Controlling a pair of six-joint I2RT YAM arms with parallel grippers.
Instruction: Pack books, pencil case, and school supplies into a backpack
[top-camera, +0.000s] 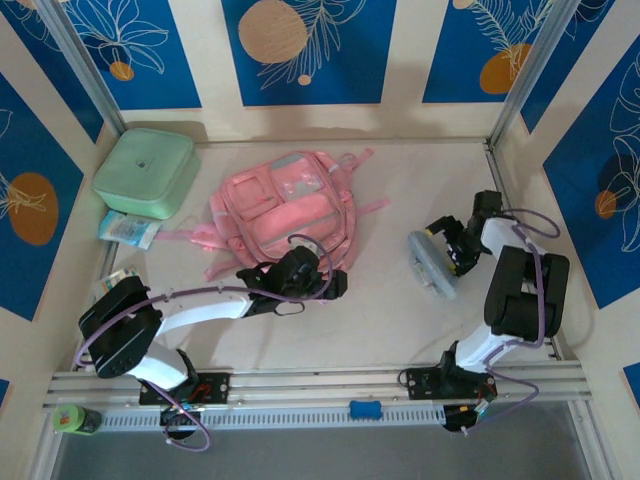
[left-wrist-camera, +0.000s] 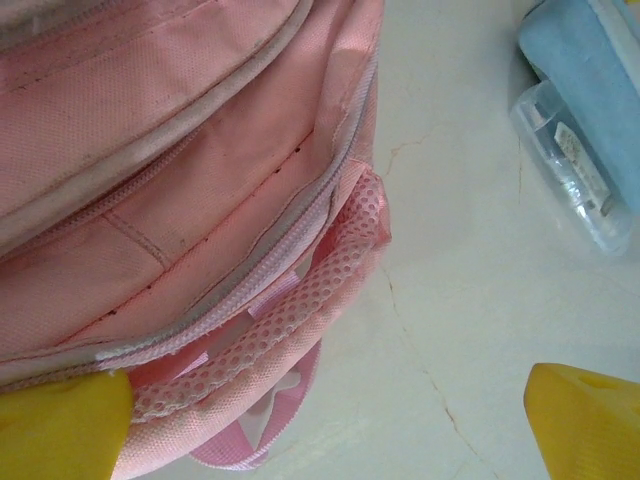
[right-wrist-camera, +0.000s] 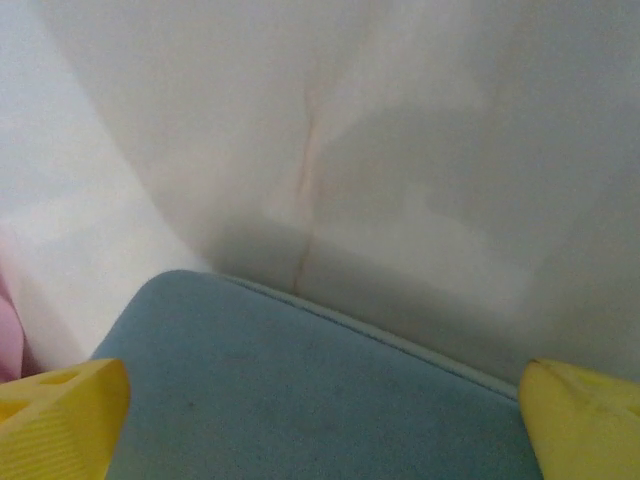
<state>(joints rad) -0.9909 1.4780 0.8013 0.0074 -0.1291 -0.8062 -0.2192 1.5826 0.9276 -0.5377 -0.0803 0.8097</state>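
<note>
The pink backpack (top-camera: 285, 215) lies flat in the middle of the worktop (top-camera: 400, 330). The left gripper (left-wrist-camera: 320, 425) hovers at its near edge, jaws spread wide, with nothing between them. The right gripper (right-wrist-camera: 320, 420) is also fully spread. Its yellow fingers (right-wrist-camera: 60, 415) stand on both sides of the blue-grey pencil case (right-wrist-camera: 300, 390), which lies to the right of the backpack and apart from it. They do not squeeze it.

We see three risks. If the left gripper closes on the mesh-padded shoulder strap instead of the zipper (left-wrist-camera: 285, 228), the light bag will probably slide over the worktop and not open. The pencil case looks soft and wide, so a grip near its edge may slip or let it tilt. Both arms also work over the same worktop, so they could meet.

The inside of the backpack is hidden. We cannot tell if the zipper is open or where its pull sits. The right wrist view is too close to show whether the fingertips touch the case. We cannot identify the small blue packet (top-camera: 130, 230) beside the mint-green box (top-camera: 145, 172).
</note>
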